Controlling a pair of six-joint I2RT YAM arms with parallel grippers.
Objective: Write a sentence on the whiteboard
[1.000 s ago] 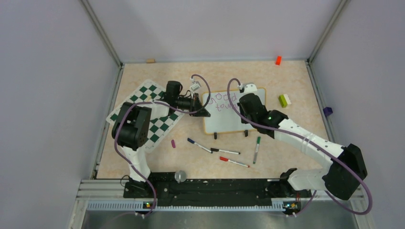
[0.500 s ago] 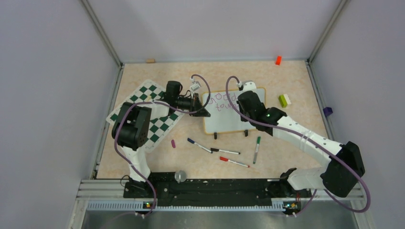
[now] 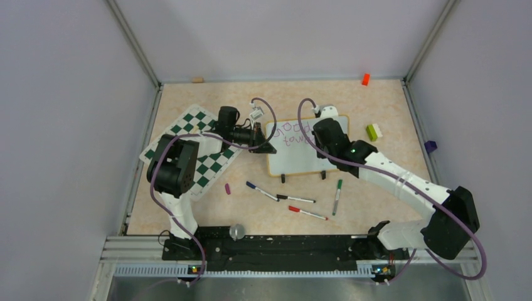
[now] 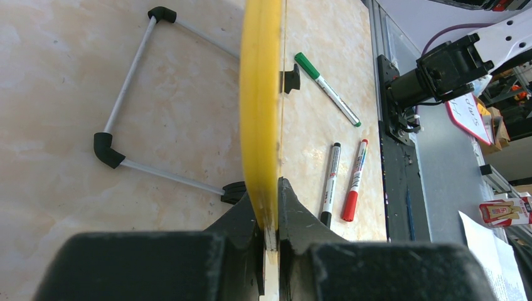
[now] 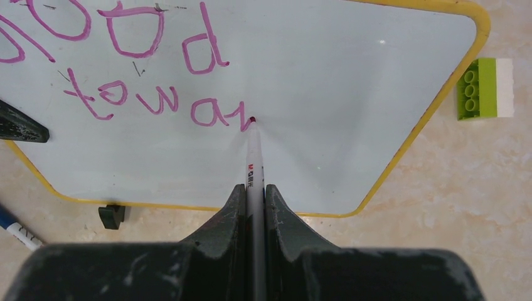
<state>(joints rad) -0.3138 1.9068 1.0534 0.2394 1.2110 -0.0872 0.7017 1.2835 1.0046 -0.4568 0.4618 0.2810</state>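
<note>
Your left arm is folding back over the chessboard mat [image 3: 188,135] and reaching toward 3 o'clock, wrist level. The left gripper [image 4: 270,210] is pinching the yellow frame at the 9 o'clock edge of the whiteboard [image 3: 301,160], jaws narrow with only the rim between them. Seen edge-on from that wrist, the board is showing a wire stand [image 4: 128,103] on one side and loose pens on the other. Your right arm is stretching from its base at 5 o'clock up toward 11 o'clock, elbow out over bare table [image 3: 383,103], forearm crossing the board's 3 o'clock corner. The right gripper [image 5: 253,191] is clamping a marker [image 5: 253,157], barrel lying straight between the fingers, tip touching the white face just past the last stroke of the sentence [image 3: 292,134], which is reading "Good" over "towa" plus a partial letter. The board is sitting mid-table, slightly toward 12 o'clock. White space is lying open at 3 o'clock of the tip and across the whole lower half. Off the board, a green-and-white block [image 3: 374,132] is sitting near its 3 o'clock edge, and four pens [image 3: 295,199] are lying scattered at 6 o'clock, well apart from the frame.
</note>
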